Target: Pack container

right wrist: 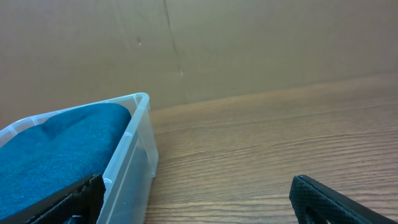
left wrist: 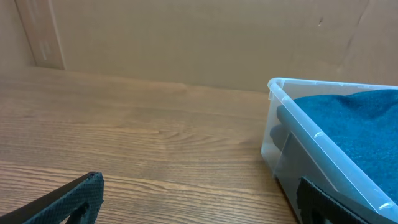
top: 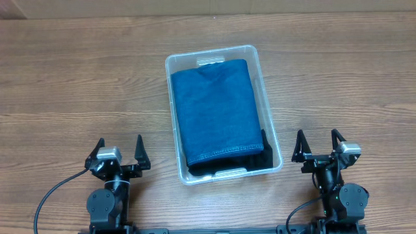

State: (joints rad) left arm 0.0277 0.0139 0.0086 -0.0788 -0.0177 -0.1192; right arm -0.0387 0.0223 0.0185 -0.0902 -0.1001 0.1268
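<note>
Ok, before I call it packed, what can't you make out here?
- Overhead: the bottom of the container, covered by the folded blue cloth.
- Overhead: the dark item under the cloth. Only its near edge shows, so I can't identify it.
- Left wrist: most of the container, cut off by the right edge.
- Right wrist: the same, cut off by the left edge.

Clear rectangular container (top: 268, 117), upright mid-table, 1 folded blue cloth (top: 216, 107) inside, perhaps something dark beneath
</note>
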